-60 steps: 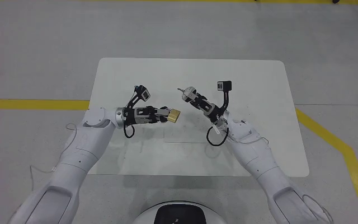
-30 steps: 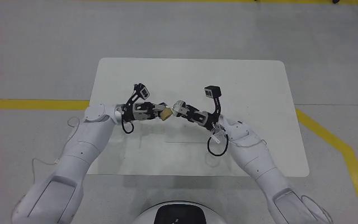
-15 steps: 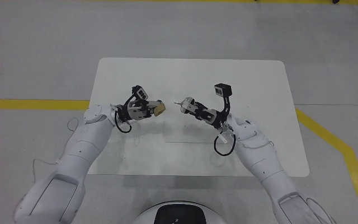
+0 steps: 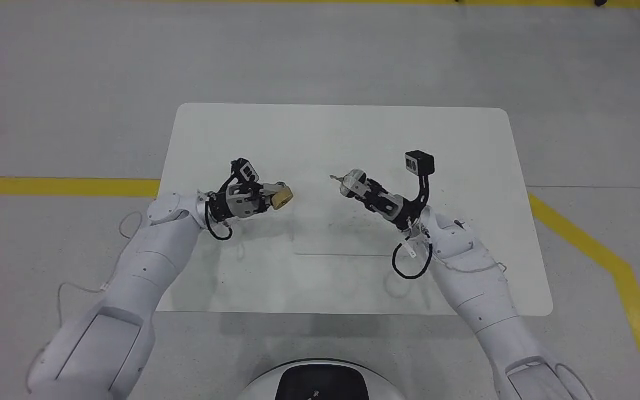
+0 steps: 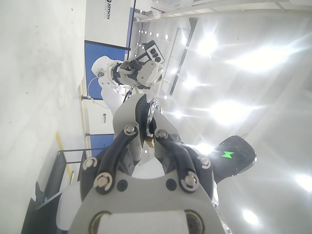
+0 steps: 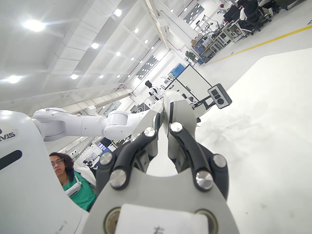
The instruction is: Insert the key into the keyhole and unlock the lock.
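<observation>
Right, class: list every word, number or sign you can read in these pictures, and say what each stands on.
A green lightning-bolt sign on a black casing, left wrist view.
Brand lettering on a wall panel: not quoted here.
The lock and key: any marks too small to read.

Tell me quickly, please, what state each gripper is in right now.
Left gripper: closed, holding the brass padlock with a silver shackle.
Right gripper: closed, holding the small metal key.
</observation>
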`<action>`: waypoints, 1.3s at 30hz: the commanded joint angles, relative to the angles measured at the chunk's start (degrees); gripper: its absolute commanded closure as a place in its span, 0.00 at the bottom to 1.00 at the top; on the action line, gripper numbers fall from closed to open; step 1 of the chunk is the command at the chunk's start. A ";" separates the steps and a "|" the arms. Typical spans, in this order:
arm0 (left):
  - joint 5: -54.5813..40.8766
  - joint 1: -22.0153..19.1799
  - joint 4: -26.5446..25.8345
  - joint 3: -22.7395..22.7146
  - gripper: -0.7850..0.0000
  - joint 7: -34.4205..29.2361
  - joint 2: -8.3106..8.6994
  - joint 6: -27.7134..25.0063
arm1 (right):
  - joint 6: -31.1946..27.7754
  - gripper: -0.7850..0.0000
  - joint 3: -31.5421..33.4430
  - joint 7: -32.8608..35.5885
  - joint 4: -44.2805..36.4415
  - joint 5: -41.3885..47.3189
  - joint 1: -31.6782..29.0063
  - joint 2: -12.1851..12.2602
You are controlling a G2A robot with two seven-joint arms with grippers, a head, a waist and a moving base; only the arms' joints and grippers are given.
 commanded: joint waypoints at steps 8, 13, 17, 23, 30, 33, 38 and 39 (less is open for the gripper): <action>2.28 1.97 -4.08 0.37 1.00 3.96 0.19 2.12 | 0.00 1.00 0.00 0.00 0.00 0.00 0.00 0.00; 6.47 4.33 -9.08 0.08 1.00 7.87 1.04 3.47 | -0.69 1.00 3.84 -0.02 -6.14 -13.85 -0.52 1.15; 11.20 5.87 -13.10 0.55 1.00 11.93 1.61 5.98 | -0.69 1.00 9.71 -3.17 -19.72 -37.82 -4.82 2.42; 14.65 8.53 -20.37 0.75 1.00 15.63 2.49 16.65 | -0.69 1.00 12.79 -10.30 -30.87 -60.59 -10.08 3.32; 13.35 11.43 -27.40 -2.17 1.00 16.09 3.94 26.23 | -0.69 1.00 10.42 -15.85 -36.25 -78.63 -10.78 4.22; 14.12 12.33 -29.20 -3.36 1.00 17.39 4.52 27.55 | -0.69 1.00 9.70 -18.37 -37.87 -83.54 -10.58 4.82; 14.69 13.34 -30.89 -4.25 1.00 18.81 5.07 29.73 | -0.65 1.00 8.73 -21.37 -41.84 -91.94 -11.22 5.60; 14.89 13.46 -31.12 -4.28 1.00 19.14 5.14 30.15 | -0.30 1.00 8.64 -21.95 -43.00 -93.71 -11.50 5.69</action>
